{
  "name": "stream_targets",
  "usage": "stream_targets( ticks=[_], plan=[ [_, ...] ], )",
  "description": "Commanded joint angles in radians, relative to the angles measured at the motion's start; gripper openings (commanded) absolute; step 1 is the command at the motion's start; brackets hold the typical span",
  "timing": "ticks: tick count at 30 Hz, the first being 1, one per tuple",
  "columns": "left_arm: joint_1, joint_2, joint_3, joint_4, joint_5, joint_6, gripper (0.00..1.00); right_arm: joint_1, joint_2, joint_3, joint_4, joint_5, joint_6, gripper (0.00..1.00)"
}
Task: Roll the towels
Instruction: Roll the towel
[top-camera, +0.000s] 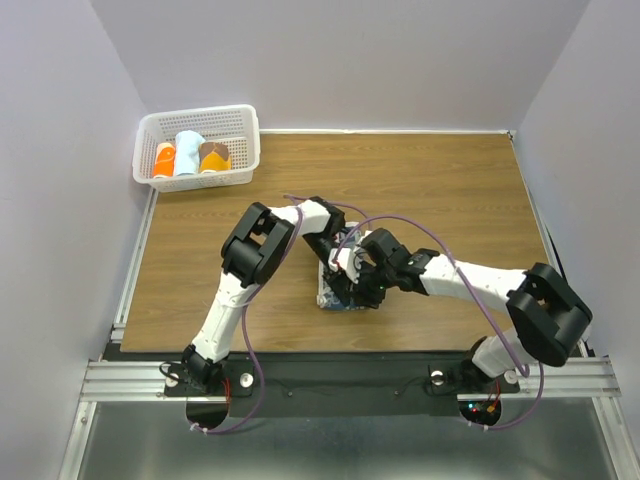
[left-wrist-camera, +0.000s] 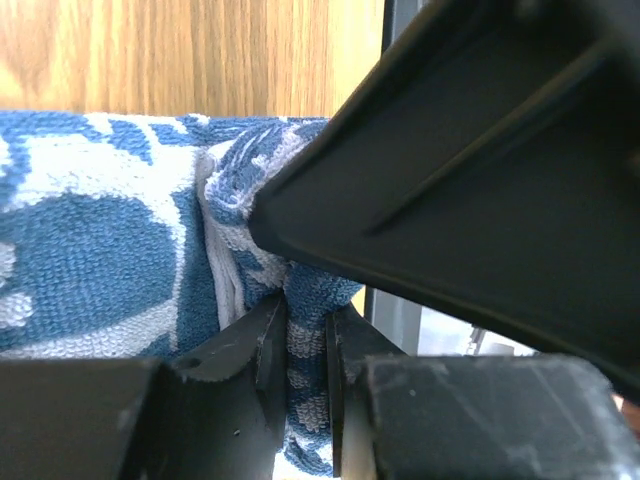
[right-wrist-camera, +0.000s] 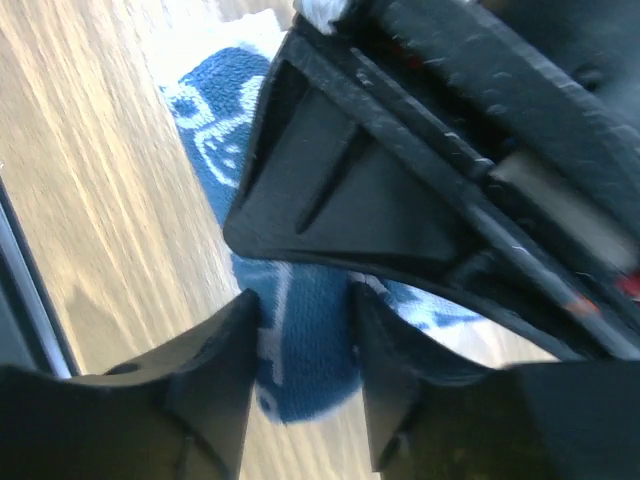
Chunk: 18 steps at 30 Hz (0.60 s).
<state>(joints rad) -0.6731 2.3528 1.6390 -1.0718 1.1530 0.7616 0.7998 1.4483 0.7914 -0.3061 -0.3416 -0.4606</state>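
A: Where is the towel (top-camera: 329, 297)?

B: On the table (top-camera: 430, 190), right under both pairs of jaws. From above they hide most of it, and only parts of its edges show around them.

A: The left gripper (left-wrist-camera: 305, 340)?

B: Its jaws are narrow, pinching a fold of blue-and-white cloth that runs up between the fingers. The rest of the towel spreads out to the left of the jaws.

A: And the right gripper (right-wrist-camera: 303, 300)?

B: Partway apart, closing on the towel's rolled end, which shows between the fingers. The left gripper's black body sits just beyond its fingertips.

A: Anything else?

B: A white basket (top-camera: 195, 181) of rolled cloths (top-camera: 188, 152), well apart from both jaws.
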Motion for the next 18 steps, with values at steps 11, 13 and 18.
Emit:
stream_targets(
  ticks=[11, 13, 18],
  plan=[
    [0.128, -0.064, -0.136, 0.231, -0.319, 0.035, 0.48, -0.094, 0.244, 0.087, 0.147, -0.253, 0.030, 0.15],
    [0.151, -0.118, -0.171, 0.249, -0.317, 0.033, 0.52, -0.097, 0.261, 0.106, 0.110, -0.293, 0.031, 0.13],
    [0.182, -0.176, -0.200, 0.240, -0.328, 0.051, 0.60, -0.106, 0.285, 0.135, 0.065, -0.341, 0.030, 0.13]
  ],
)
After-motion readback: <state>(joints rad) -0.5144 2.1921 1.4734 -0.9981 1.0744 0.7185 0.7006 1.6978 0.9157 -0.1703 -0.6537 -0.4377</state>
